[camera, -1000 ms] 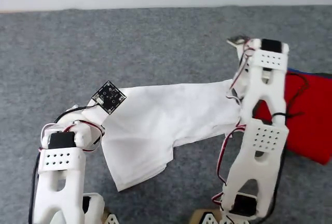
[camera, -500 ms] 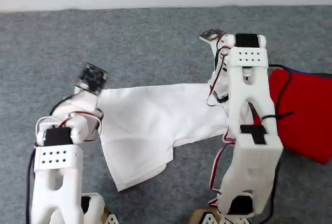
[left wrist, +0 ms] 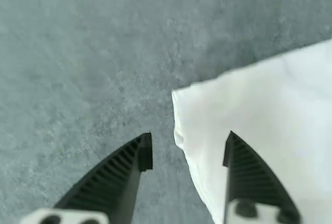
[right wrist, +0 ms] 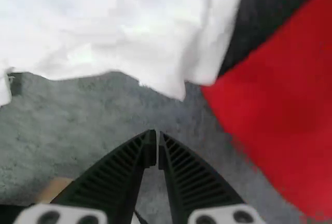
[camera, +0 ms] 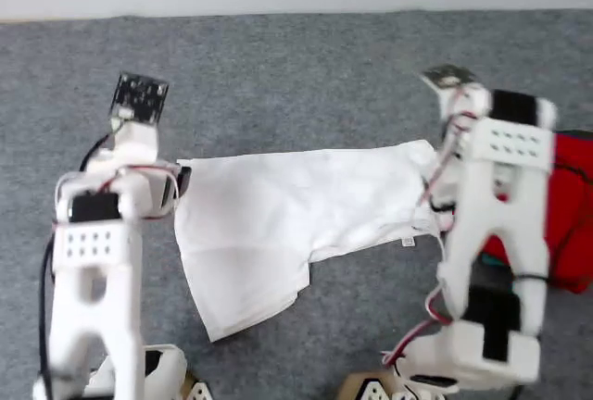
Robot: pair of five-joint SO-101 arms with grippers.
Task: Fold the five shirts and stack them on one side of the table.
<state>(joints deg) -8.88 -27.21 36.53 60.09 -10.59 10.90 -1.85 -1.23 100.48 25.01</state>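
Note:
A white shirt (camera: 278,219) lies partly folded in the middle of the grey table. Its left corner (left wrist: 181,99) sits between the fingers of my open left gripper (left wrist: 188,149), which hovers at the shirt's left edge. The left arm (camera: 93,243) stands at the left. My right gripper (right wrist: 155,143) is shut on nothing, just off the white shirt's (right wrist: 114,27) right edge, next to a red shirt (right wrist: 280,110). In the high view the right arm (camera: 500,196) covers part of the red shirt (camera: 570,224).
A strip of shadowed tabletop (right wrist: 270,11) shows between the white shirt and the red one. Bare grey tabletop (camera: 278,76) stretches behind the shirts and along the front (camera: 343,344).
The left arm has swung off the white shirt to its left edge. The right arm went left, then back right over the red shirt. The white shirt has barely shifted.

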